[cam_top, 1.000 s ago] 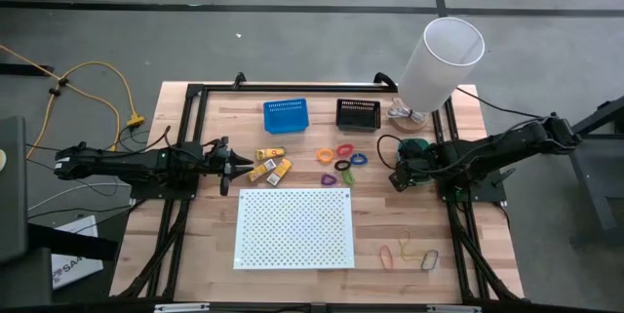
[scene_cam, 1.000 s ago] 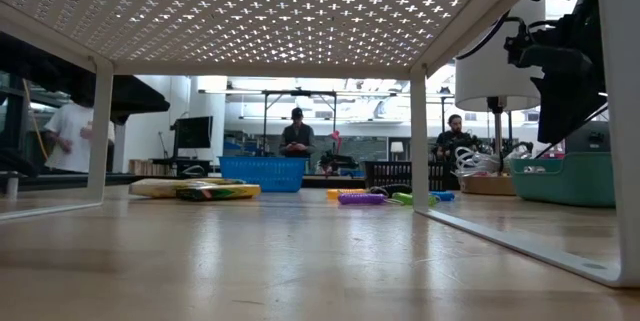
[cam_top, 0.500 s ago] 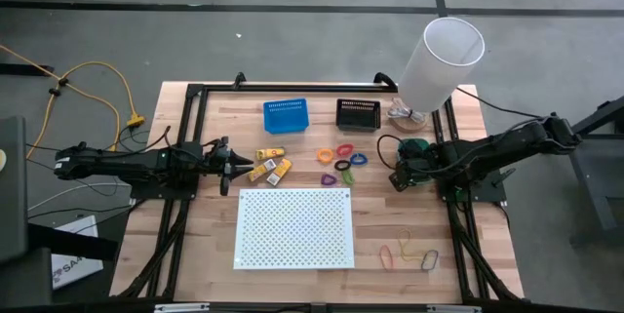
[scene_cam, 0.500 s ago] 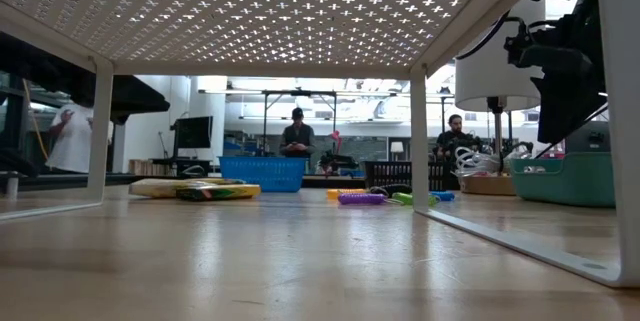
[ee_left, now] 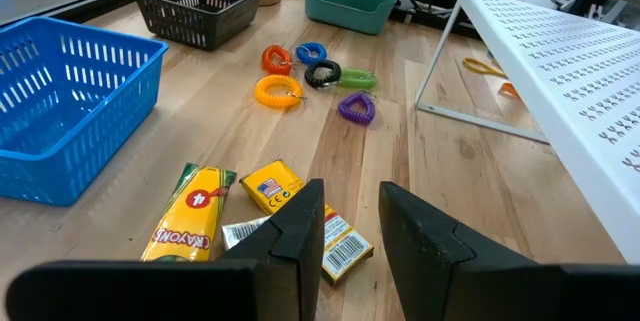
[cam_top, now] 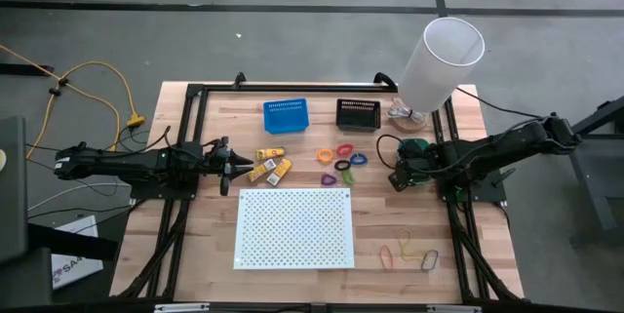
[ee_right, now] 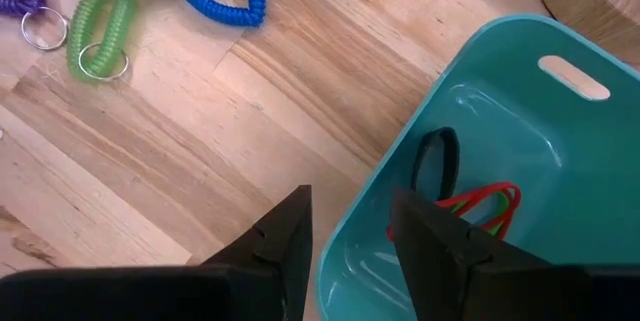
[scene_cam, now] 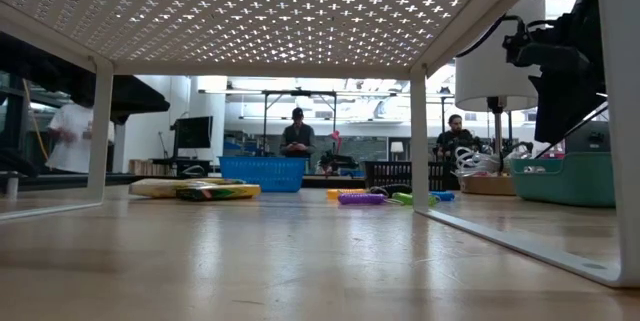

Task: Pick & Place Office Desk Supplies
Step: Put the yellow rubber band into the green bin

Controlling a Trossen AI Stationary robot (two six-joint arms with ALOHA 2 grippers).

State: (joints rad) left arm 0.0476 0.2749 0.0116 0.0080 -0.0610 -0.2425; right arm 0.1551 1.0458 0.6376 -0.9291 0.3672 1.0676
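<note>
We see nothing changed since a second ago. Our left claw (ee_left: 348,223) hangs narrowly parted, empty, just short of the crayon packets (ee_left: 262,213); farther, the coil loops (ee_left: 312,73). Our right claw (ee_right: 348,223), slightly parted and empty, hovers at the teal bin's (ee_right: 520,111) rim, bands (ee_right: 470,206) inside.

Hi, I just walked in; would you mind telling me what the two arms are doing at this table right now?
They are sorting desk supplies. The right gripper, open and empty, hovers over the rim of the teal bin, which already holds rubber bands. The left gripper, also open and empty, hangs just above the crayon packets. The coil loops lie on the table between them, and more loose bands beside the white perforated board.
</note>
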